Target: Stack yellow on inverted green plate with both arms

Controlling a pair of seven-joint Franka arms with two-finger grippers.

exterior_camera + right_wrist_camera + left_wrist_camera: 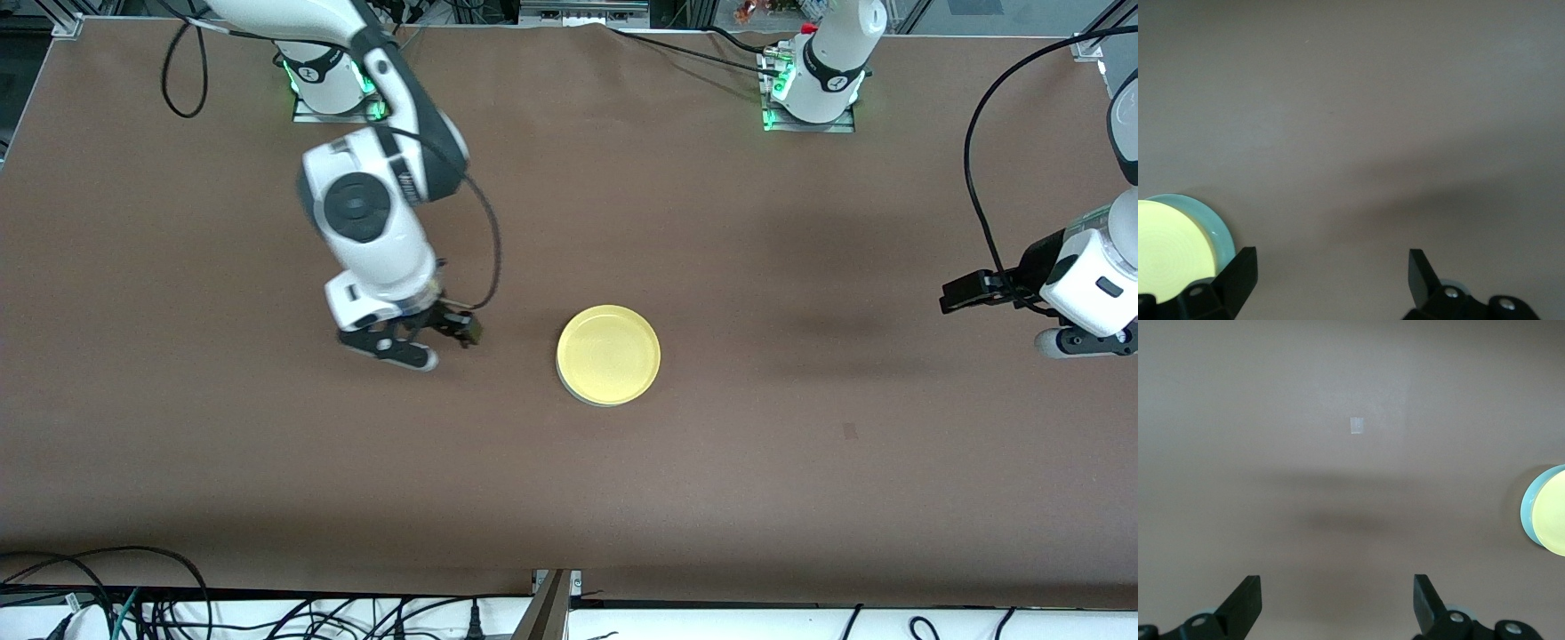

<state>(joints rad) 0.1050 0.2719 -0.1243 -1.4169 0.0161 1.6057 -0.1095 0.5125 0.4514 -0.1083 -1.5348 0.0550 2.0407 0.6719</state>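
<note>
The yellow plate [608, 354] is seen stacked on the green plate [1217, 227] near the table's [800, 462] middle. The right gripper [418, 342] is held over bare table beside the stack, fingers spread. The left gripper [965, 292] is held over the left arm's end of the table, fingers spread, empty.

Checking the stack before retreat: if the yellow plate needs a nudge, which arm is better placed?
Probably the right: its open claw hangs beside the yellow plate on the green plate. The left claw, open, waits at the table's end.
</note>
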